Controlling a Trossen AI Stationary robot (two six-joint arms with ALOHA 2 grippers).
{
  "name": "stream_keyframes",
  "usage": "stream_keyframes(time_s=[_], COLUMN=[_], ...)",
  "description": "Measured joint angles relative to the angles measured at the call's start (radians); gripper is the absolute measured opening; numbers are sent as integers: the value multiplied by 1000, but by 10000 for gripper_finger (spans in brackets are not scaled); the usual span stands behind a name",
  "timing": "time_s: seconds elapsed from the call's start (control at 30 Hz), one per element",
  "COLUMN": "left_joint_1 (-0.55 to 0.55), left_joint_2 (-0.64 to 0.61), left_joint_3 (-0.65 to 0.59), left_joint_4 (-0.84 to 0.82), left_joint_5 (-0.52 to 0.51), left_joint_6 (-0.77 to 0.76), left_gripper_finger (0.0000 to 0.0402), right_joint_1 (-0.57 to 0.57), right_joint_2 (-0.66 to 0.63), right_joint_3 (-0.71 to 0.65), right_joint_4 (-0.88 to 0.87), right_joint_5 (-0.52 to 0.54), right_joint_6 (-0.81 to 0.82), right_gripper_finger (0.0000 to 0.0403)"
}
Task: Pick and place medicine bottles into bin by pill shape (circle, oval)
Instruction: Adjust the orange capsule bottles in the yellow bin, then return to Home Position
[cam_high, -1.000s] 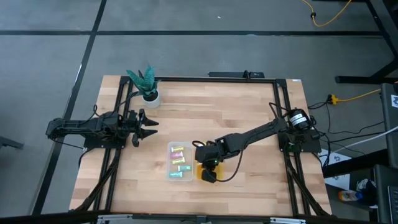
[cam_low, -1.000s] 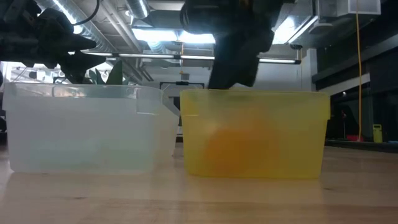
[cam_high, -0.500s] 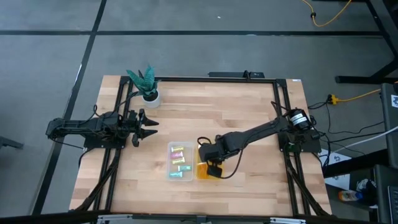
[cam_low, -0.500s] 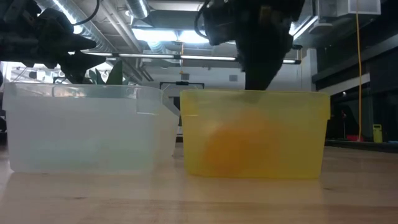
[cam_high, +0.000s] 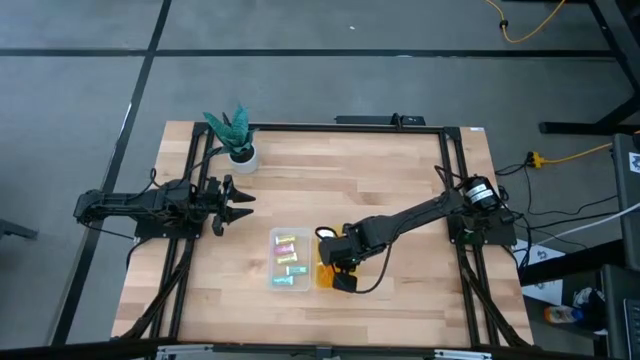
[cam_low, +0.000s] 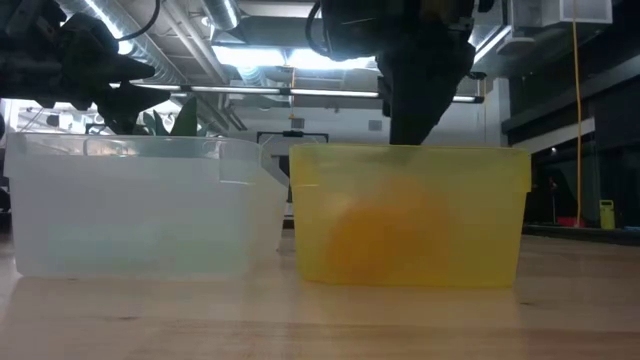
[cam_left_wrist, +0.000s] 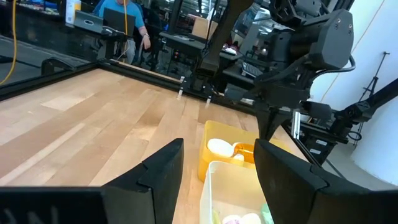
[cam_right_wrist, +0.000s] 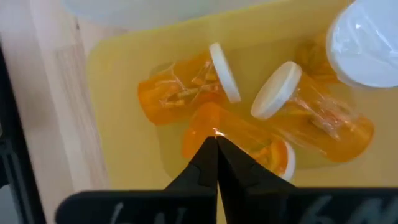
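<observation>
Several orange bottles with white caps (cam_right_wrist: 180, 90) lie on their sides in the yellow bin (cam_high: 325, 275), one of them right under my right gripper's tips (cam_right_wrist: 242, 137). Pastel vials (cam_high: 288, 255) lie in the clear bin (cam_high: 272, 262) beside it. My right gripper (cam_right_wrist: 216, 146) is shut and empty, pointing down over the yellow bin; in the low view its tips (cam_low: 410, 135) end at about the rim's height. My left gripper (cam_high: 240, 203) is open and empty above the table's left part, also shown in its wrist view (cam_left_wrist: 217, 180).
A white pot with a green plant (cam_high: 242, 155) stands at the table's far left. The two bins stand side by side near the table's front middle, seen in the low view as clear (cam_low: 130, 205) and yellow (cam_low: 410, 215). A person shows beyond the table (cam_left_wrist: 124, 15).
My right gripper has shifted a little toward the table's right edge while staying above the yellow bin. The bottles in the bin and my left arm have kept still.
</observation>
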Motion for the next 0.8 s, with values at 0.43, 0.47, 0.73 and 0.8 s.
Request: stream_keyframes(time_s=[0.43,0.47,0.73,0.8], left_joint_1=[0,0,0,0], left_joint_2=[0,0,0,0], left_joint_3=[0,0,0,0], left_joint_4=[0,0,0,0], left_joint_5=[0,0,0,0], left_joint_6=[0,0,0,0], left_gripper_finger=[190,190,190,190], right_joint_1=[0,0,-1,-7], right_joint_2=[41,40,6,-25], right_joint_3=[-2,-1,11,11], right_joint_4=[25,40,46,11], right_joint_5=[-104,-91,28,46], right_joint_6=[-7,-22,-247,-270], right_gripper_finger=[7,9,14,15])
